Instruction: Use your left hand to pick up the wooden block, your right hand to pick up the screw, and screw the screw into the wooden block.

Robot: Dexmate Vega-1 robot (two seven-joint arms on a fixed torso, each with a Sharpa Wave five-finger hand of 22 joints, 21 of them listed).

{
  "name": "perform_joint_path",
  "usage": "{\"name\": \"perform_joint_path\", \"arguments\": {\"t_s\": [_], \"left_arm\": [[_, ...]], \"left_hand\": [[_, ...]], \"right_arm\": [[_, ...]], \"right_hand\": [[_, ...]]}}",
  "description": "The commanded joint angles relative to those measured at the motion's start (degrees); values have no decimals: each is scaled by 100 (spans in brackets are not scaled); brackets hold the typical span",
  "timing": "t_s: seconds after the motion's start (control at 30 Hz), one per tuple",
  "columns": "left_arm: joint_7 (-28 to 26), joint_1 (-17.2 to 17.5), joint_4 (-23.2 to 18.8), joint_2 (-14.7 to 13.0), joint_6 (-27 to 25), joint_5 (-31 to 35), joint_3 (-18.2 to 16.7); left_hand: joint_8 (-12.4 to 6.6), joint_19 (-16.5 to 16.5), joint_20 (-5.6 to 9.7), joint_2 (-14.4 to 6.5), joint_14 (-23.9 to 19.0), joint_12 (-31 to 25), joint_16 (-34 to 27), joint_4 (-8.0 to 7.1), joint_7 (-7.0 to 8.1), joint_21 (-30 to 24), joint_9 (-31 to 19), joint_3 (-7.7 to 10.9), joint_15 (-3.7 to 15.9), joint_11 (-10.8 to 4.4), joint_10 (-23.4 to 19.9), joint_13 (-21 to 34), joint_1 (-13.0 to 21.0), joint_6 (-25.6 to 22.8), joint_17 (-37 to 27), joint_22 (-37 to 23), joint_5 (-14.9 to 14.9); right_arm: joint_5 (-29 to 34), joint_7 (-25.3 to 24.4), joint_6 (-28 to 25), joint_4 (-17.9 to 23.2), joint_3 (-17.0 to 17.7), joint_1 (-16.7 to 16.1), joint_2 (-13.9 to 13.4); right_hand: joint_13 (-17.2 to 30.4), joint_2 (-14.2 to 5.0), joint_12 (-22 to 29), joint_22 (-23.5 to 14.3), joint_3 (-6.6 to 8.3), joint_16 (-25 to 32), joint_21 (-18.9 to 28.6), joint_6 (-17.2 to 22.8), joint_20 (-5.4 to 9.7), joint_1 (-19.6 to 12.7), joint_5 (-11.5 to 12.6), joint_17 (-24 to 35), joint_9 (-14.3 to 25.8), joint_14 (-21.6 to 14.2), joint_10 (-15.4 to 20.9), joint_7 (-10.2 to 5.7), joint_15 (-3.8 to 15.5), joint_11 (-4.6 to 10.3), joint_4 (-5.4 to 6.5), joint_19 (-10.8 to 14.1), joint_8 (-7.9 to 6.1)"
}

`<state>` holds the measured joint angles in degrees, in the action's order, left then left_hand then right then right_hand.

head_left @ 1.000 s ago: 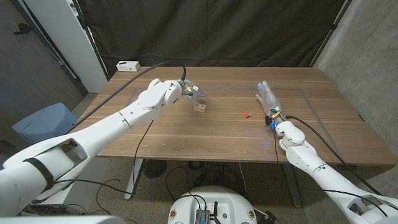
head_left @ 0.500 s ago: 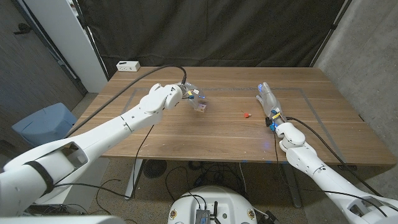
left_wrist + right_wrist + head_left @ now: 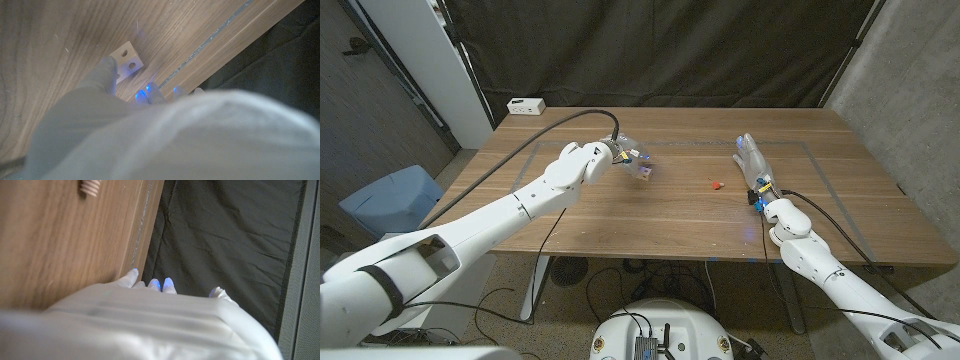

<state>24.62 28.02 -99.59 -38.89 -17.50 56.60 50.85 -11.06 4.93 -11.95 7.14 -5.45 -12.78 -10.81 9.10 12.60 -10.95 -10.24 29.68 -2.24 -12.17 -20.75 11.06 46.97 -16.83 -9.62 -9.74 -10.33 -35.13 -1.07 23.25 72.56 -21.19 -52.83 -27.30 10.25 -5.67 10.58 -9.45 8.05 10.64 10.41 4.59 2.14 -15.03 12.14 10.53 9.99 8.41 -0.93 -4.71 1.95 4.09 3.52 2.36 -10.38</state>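
The small pale wooden block [image 3: 645, 171] with holes in its faces sits at the fingertips of my left hand [image 3: 620, 154], left of the table's middle. In the left wrist view a fingertip [image 3: 106, 68] presses on the block [image 3: 129, 59], which rests on the wood. The little red screw [image 3: 716, 184] lies on the table between the two hands, and its threaded end [image 3: 90, 186] shows in the right wrist view. My right hand [image 3: 752, 161] stands a short way right of the screw, fingers stretched out and apart, holding nothing.
A white socket box [image 3: 525, 105] sits at the table's far left corner. A black cable [image 3: 582, 114] arcs over the table to my left wrist. A blue bin [image 3: 382, 196] stands on the floor left of the table. A dark curtain hangs behind.
My left hand has shifted slightly right and turned with the block at its fingertips. The right hand and the screw have stayed where they were.
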Motion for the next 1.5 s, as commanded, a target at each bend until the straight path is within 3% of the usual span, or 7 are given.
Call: {"name": "perform_joint_path", "arguments": {"t_s": [0.03,1.5], "left_arm": [[-212,51,115,-11,87,-23,27],[-584,78,334,-93,475,-112,64]], "left_hand": [[-28,-50,-16,-15,-58,-20,-20,34,-4,-16,-26,0,22,3,-61,34,70,-27,-7,-13,-31],[-41,-368,-19,-128,-336,-55,-16,20,-4,-20,-37,-6,164,9,-286,79,443,-168,-8,-5,-2]], "right_arm": [[-7,-71,10,79,20,-98,-5],[-20,-134,75,77,8,-211,77]], "right_hand": [[13,-5,18,-16,8,45,28,19,232,35,20,27,17,67,-22,9,162,-15,-38,-19,-19],[14,-14,20,-16,12,49,29,35,228,52,26,33,18,73,-18,-24,127,-3,-60,-24,-27]]}}
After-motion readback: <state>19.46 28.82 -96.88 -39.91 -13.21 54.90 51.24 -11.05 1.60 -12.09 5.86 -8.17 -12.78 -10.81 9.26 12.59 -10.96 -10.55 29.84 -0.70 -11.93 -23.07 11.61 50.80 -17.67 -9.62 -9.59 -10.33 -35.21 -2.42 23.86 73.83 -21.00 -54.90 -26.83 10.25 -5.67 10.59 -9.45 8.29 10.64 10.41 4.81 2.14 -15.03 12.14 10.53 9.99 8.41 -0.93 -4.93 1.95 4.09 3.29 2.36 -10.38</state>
